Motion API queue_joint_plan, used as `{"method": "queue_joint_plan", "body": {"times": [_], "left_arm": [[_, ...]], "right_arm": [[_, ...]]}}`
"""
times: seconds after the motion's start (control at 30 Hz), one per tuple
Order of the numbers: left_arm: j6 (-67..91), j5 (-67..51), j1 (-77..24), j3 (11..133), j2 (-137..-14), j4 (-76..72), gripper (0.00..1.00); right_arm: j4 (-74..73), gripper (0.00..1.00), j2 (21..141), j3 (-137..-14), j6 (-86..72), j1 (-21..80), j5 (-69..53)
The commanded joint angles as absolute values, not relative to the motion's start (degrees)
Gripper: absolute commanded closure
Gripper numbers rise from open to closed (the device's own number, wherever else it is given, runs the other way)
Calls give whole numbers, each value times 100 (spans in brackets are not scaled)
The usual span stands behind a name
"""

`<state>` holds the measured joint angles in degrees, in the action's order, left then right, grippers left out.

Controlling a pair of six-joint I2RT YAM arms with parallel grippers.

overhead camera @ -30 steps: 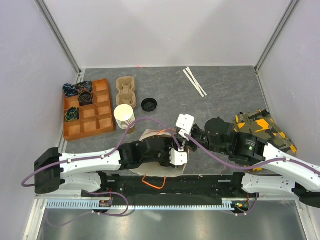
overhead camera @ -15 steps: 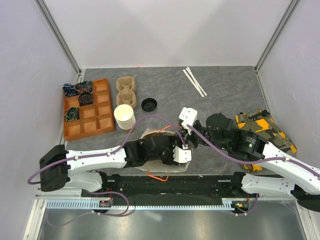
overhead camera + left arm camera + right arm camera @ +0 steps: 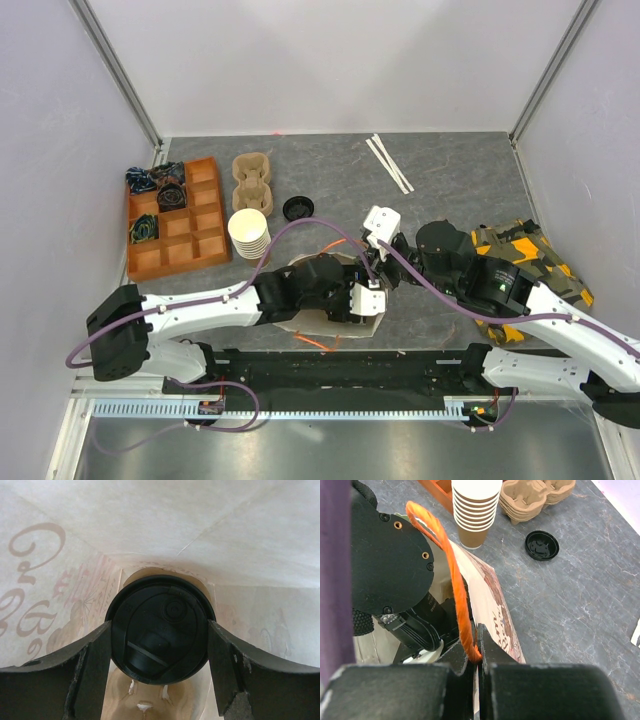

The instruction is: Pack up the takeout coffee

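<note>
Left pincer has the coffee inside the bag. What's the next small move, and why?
Probably lower the left pincer a little before releasing: the takeout coffee is gripped inside the paper bag, with a brown pulp cup carrier visible beneath, and the right pincer pinches the orange handle.

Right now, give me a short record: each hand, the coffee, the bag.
left hand: inside paper bag, gripping takeout coffee by its lid
right hand: shut on orange handle of bag
takeout coffee: lidded, within the bag's walls
paper bag: mouth open, between both arms
unused: cup stack, loose lid
</note>
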<state>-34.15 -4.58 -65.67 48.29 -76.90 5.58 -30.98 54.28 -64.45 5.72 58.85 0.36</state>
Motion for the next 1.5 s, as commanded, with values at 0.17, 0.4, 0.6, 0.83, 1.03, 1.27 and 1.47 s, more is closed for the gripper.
{"method": "queue_joint_plan", "body": {"times": [0.17,0.4,0.6,0.83,1.03,1.27,1.47], "left_arm": [[-3085,-484,-6398,5018,-7726,993,72],[-3155,-413,-6398,5045,-7576,870,52],[-3182,-413,-6398,4983,-7489,660,30],[-3234,-404,-6398,4939,-7444,501,0],[-3304,-466,-6398,4957,-7392,518,0],[-3401,-589,-6398,5018,-7295,650,1],[-3463,-668,-6398,5071,-7181,738,3]], "right_arm": [[-3129,100,5326,-6566,422,5941,-326],[-3190,100,5379,-6557,413,5871,-246],[-3234,100,5379,-6565,413,5845,-272],[-3261,100,5405,-6583,404,5792,-307],[-3270,100,5440,-6583,422,5766,-325],[-3270,100,5528,-6618,404,5599,-378],[-3278,100,5599,-6653,404,5370,-509]]}}
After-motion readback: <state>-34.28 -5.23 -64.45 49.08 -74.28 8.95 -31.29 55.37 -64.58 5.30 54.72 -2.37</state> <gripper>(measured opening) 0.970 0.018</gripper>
